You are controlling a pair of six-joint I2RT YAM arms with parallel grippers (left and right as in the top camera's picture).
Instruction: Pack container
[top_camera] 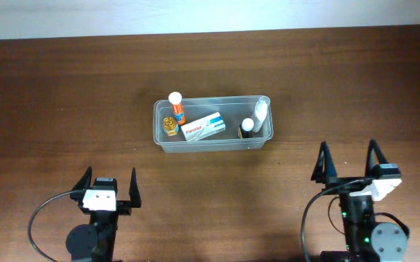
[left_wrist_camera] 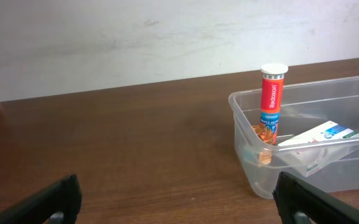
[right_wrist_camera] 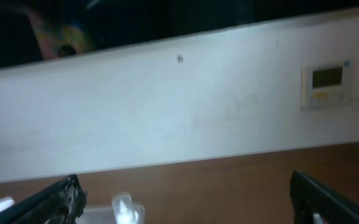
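The clear plastic container (top_camera: 159, 131) sits mid-table, long side left to right. Inside it are an orange tube with a white cap (top_camera: 176, 107), a small round gold-lidded jar (top_camera: 169, 125), a white box with blue print (top_camera: 201, 128), a dark bottle with a white cap (top_camera: 247, 128) and a white tube (top_camera: 260, 110). My left gripper (top_camera: 110, 184) is open near the front left, well short of the container. My right gripper (top_camera: 350, 160) is open at the front right, nothing between its fingers. The left wrist view shows the container (left_wrist_camera: 244, 134), the orange tube (left_wrist_camera: 270, 99) and the box (left_wrist_camera: 321, 138).
Dark wooden table (top_camera: 64, 102) runs to a pale wall at the back. In the right wrist view the wall carries a small white panel (right_wrist_camera: 326, 82), and the white tube's top (right_wrist_camera: 123, 207) shows low between the fingers.
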